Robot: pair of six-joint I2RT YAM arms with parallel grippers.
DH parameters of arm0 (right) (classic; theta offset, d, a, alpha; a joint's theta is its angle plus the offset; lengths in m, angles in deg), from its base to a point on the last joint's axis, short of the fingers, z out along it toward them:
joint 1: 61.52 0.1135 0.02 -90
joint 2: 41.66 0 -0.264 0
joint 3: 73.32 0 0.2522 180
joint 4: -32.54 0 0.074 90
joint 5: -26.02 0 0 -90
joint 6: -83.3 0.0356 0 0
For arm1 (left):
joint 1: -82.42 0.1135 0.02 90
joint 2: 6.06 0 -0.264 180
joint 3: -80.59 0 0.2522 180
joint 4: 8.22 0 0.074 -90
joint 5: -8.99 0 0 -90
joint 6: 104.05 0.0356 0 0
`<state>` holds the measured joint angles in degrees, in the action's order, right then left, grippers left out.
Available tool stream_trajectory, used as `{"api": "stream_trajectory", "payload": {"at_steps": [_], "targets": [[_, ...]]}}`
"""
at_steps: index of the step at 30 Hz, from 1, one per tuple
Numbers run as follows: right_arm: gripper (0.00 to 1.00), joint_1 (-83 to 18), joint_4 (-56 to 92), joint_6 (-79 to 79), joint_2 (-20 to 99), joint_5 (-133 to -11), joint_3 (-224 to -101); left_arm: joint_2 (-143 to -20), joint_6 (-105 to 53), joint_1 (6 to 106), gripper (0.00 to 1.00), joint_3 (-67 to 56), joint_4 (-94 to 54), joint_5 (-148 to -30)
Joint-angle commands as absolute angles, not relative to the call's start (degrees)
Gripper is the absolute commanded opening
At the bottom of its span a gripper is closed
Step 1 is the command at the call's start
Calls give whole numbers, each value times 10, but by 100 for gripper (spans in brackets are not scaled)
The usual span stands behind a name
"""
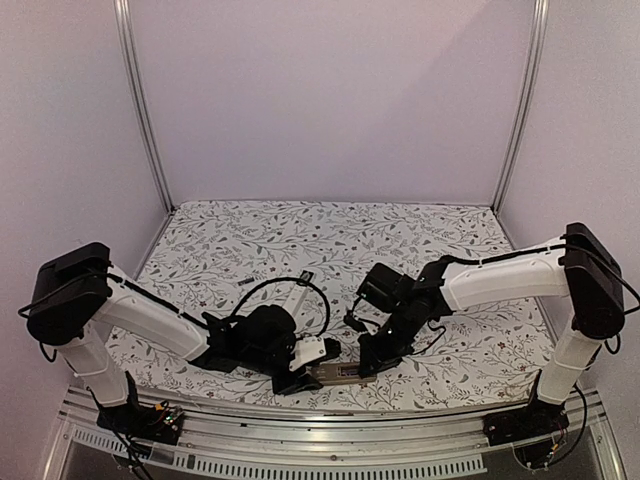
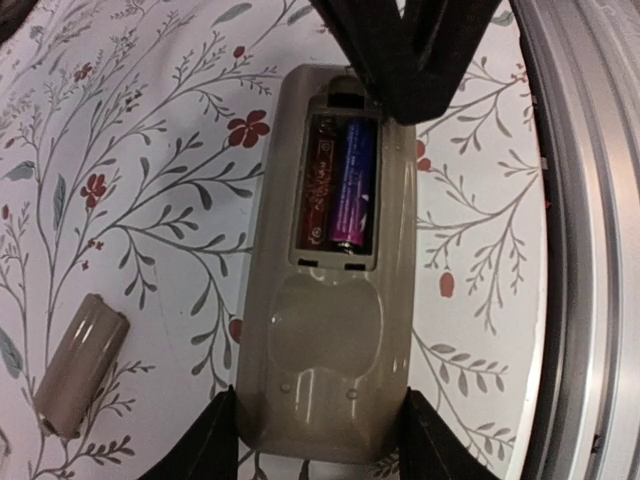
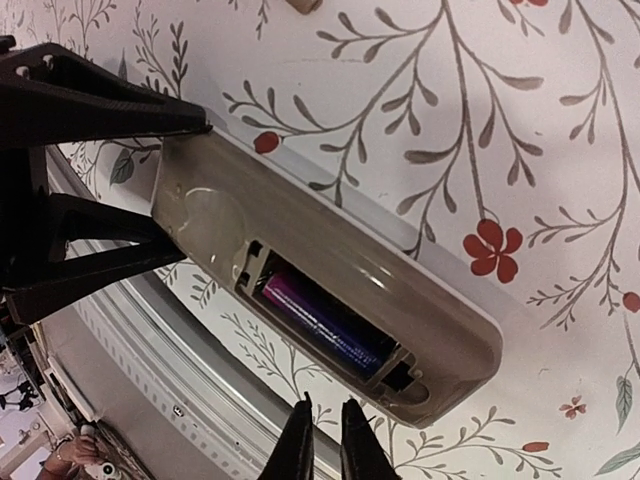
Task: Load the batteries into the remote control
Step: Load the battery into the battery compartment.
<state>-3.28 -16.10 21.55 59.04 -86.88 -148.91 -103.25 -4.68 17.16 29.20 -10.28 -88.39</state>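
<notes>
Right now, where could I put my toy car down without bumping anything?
The far flowery cloth, up by the back wall, is bare. It is crowded at the near edge: left gripper, right gripper and remote meet there, battery cover beside them.

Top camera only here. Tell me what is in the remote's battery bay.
Observer: In the left wrist view, two batteries lie side by side in the open bay of the remote, one reddish and one purple.
Operator: Now locate the cover.
Observer: The battery cover lies on the tablecloth beside the remote, not touching it.
</notes>
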Motion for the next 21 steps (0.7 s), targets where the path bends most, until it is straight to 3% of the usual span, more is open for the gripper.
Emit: {"api": "stream_trajectory", "payload": {"at_steps": [1,7,13,19,21], "targets": [[11,-37,-197,187,575,-883,-1514,-1046,-43,169,43,291,-117,-870],[13,-58,-185,173,549,-895,-1516,-1040,-39,169,51,289,-117,-868],[13,-76,-168,165,535,-883,-1514,-990,-42,169,70,291,-115,-884],[15,-78,-137,141,528,-885,-1509,-937,-41,170,75,296,-124,-893],[21,-76,-109,122,521,-898,-1499,-917,-48,175,76,297,-129,-889]]}}
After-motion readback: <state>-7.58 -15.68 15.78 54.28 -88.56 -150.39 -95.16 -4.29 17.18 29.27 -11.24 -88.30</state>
